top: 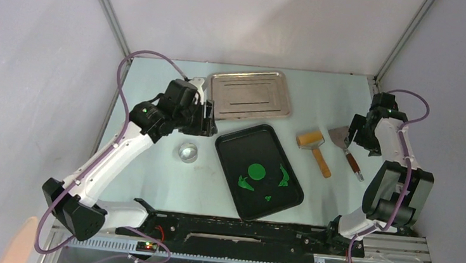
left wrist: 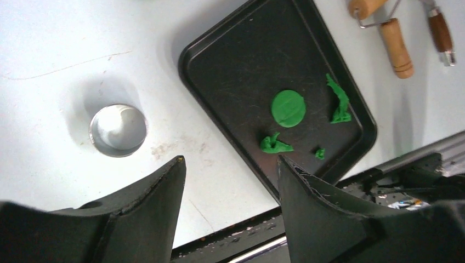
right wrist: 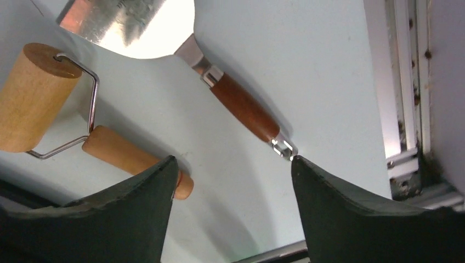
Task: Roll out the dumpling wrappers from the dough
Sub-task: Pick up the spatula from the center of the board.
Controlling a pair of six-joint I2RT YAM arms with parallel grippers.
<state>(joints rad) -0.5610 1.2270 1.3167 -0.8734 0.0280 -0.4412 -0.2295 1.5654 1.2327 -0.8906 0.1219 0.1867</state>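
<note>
One round, flat green dumpling wrapper (top: 256,171) (left wrist: 288,108) lies in the middle of the black tray (top: 235,146) (left wrist: 241,55). Jagged green scraps (top: 245,183) (left wrist: 276,144) lie around it, and no whole piece of dough is in view. My left gripper (top: 209,122) (left wrist: 231,160) hangs open and holds nothing, above the table just left of the tray's far corner. At the right, my right gripper (top: 358,131) (right wrist: 234,160) is open and empty, beside the spatula (top: 347,148) (right wrist: 244,109).
A metal ring cutter (top: 188,152) (left wrist: 118,130) stands on the table left of the black tray. A silver tray (top: 251,95) lies at the back. The arm rail runs along the near edge, and frame posts stand at the back corners.
</note>
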